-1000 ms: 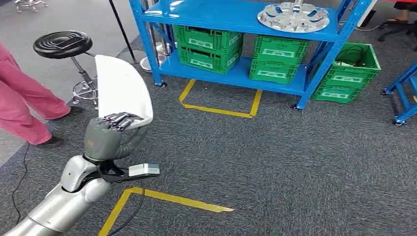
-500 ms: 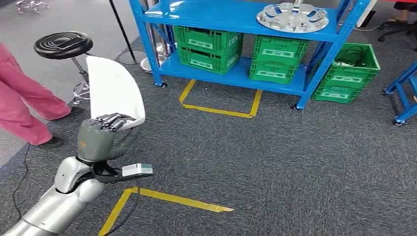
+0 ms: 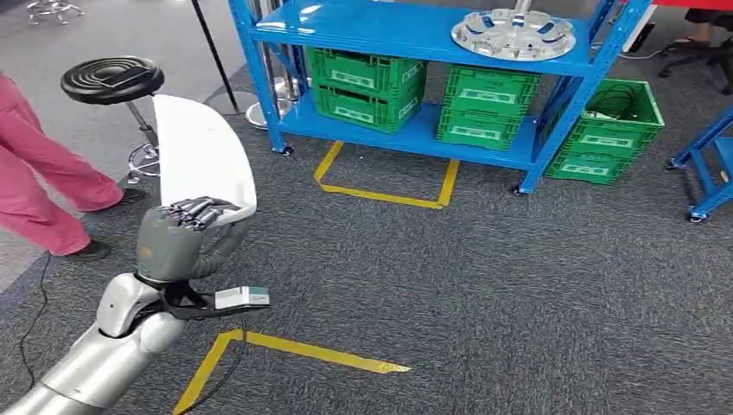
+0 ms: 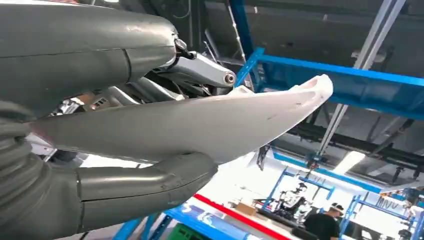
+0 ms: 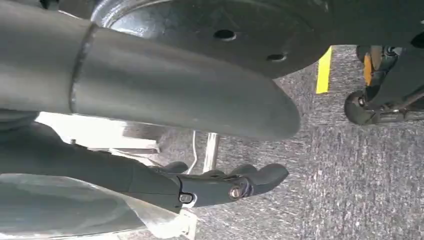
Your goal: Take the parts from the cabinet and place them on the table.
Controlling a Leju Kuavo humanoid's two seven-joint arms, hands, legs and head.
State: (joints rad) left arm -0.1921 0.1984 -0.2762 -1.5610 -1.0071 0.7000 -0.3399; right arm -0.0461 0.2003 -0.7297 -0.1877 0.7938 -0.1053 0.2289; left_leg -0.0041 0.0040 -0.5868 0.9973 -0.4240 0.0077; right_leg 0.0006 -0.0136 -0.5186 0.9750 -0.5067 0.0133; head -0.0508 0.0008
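Gripping white part (image 3: 202,151), left hand (image 3: 177,242) at its lower edge

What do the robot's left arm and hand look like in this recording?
The left arm is silver, rounded and jointed. The left hand has a grey shell and darker fingers. A small white-grey box on a black bracket sits at the wrist; the wrist view shows a ribbed grey cover.

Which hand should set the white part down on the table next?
Left. The left hand already grips the white part, raised in front of the robot. The right hand hangs low above the carpet.
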